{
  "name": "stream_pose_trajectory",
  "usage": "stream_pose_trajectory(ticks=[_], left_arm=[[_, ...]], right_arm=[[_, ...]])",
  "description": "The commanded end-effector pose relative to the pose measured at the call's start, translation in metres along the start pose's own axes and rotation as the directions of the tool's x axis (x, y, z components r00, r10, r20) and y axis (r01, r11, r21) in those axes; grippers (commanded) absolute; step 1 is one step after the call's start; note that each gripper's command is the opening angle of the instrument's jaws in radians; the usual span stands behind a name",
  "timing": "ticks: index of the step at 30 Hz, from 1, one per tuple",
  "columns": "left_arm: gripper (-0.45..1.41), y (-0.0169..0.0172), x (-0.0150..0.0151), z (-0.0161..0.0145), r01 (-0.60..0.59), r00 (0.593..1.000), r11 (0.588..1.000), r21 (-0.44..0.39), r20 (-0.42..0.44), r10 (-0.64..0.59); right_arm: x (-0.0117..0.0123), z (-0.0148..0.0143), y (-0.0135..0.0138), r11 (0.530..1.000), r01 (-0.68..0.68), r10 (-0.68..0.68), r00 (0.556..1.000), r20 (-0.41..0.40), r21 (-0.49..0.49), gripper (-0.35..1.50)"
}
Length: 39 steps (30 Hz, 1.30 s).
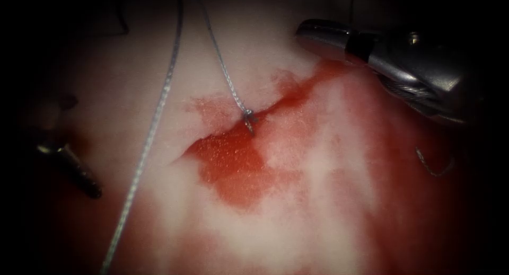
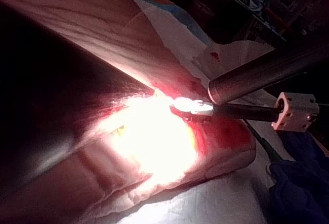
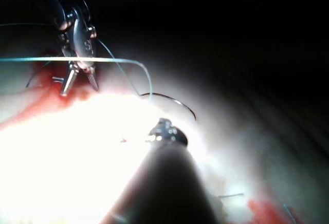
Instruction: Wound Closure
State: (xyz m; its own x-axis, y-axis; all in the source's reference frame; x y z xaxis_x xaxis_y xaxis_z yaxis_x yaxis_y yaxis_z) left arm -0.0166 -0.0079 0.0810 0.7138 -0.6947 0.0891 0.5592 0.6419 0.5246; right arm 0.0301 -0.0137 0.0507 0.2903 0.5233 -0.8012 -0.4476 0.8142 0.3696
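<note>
Bench suturing practice on the tissue [image 1: 106, 79]: the cut [image 1: 289, 99] runs slantwise through the centre of the endoscope view, from about 8 o'clock up toward 2 o'clock, with red fluid [image 1: 238, 171] pooled along it and spread over the surface toward 5 o'clock. A small knot [image 1: 247, 115] sits on the cut at the centre. One strand of the thread [image 1: 154, 121] climbs from it toward 12 o'clock, and a second, longer strand sweeps from 12 o'clock down across the left side of the cut to 7 o'clock. The left arm's tool [image 1: 74, 171] rests at 9 o'clock, well apart from the cut on its left side. Seen from the right wrist camera, the same tool [image 3: 80, 86] has its jaws spread and grips nothing, though a strand of thread crosses in front of its body. The right arm's tool [image 1: 310, 34] reaches in from 2 o'clock, its tip hanging over the upper end of the cut; whether it grasps anything cannot be told. The needle [image 1: 433, 171] lies loose on the tissue between 10 and 11 o'clock, on the upper left side of the cut, held by neither tool. In the right wrist view its curve [image 3: 177, 101] arcs just beyond that arm's own tip [image 3: 167, 131], with thread trailing from one end.
</note>
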Motion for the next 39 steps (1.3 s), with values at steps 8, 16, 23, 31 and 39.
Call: stream_pose_trajectory(ticks=[8, 16, 23, 31, 39], left_arm=[[0.94, -0.0007, -0.0066, -0.0021, 0.078, 0.927, 0.996, 0.038, 0.365, -0.086], [0.81, -0.0005, -0.0075, 0.0033, 0.064, 0.905, 0.997, 0.042, 0.42, -0.075], [0.79, 0.001, -0.0096, 0.0041, 0.145, 0.892, 0.988, 0.051, 0.426, -0.153], [-0.45, 0.0022, -0.0108, 0.004, 0.167, 0.861, 0.985, 0.054, 0.478, -0.172], [-0.45, 0.0015, -0.0118, 0.0023, 0.164, 0.838, 0.98, 0.113, 0.508, -0.199]], right_arm=[[0.0006, 0.0029, -0.0018, 0.999, 0.012, -0.011, 1.0, -0.014, 0.03, 0.37], [0.0005, 0.0034, -0.0025, 0.999, 0.019, -0.018, 1.0, -0.015, 0.032, 0.41], [0.0004, 0.0035, -0.0026, 0.999, 0.015, -0.014, 1.0, -0.016, 0.032, 0.49], [0.0005, 0.0037, -0.0031, 0.999, 0.015, -0.014, 1.0, -0.016, 0.04, 0.29], [-0.0016, 0.0057, -0.0028, 0.992, -0.103, 0.1, 0.994, 0.046, 0.074, 1.13]])
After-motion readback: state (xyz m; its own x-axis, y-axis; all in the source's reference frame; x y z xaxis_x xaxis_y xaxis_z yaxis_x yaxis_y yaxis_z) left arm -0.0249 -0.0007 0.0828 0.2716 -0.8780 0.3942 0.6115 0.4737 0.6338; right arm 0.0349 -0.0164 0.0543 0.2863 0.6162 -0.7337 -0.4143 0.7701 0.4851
